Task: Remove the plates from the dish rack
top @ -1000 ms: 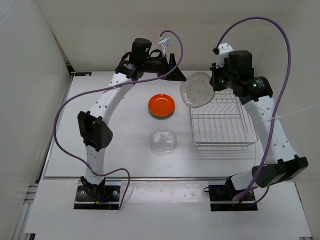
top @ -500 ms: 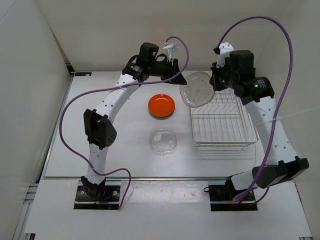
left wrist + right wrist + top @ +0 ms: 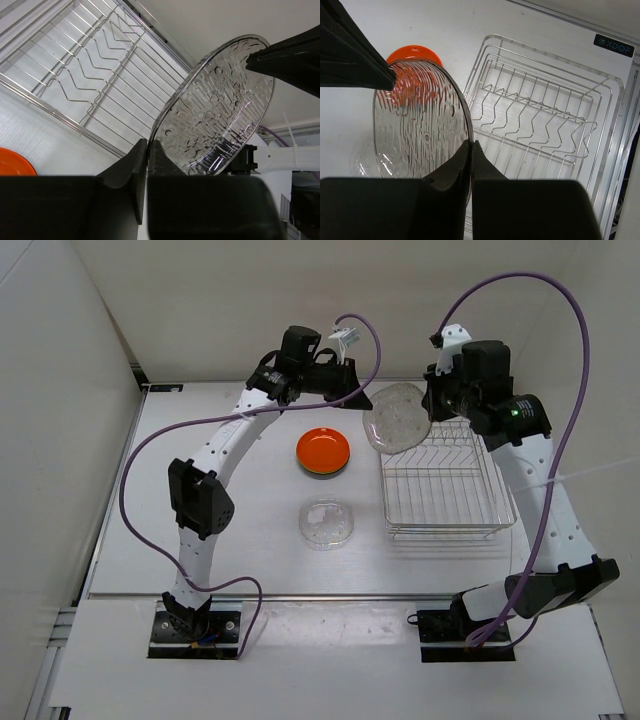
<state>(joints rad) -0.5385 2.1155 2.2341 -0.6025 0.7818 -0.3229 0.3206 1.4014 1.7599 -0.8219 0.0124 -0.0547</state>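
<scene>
Right fingers (image 3: pixel 461 159) and left fingers (image 3: pixel 138 161) both pinch clear plate (image 3: pixel 397 418) rim, plain only in wrist views, near dish rack (image 3: pixel 440 502)

Two clear textured plates: raised clear plate (image 3: pixel 397 418), tabletop clear plate (image 3: pixel 327 523). One orange plate (image 3: pixel 323 449), perhaps with another hidden beneath. One wire dish rack (image 3: pixel 445 490).

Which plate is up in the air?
The clear plate pinched between the left gripper and right gripper, tilted on edge. The orange plate and the other clear plate lie flat on the table.
</scene>
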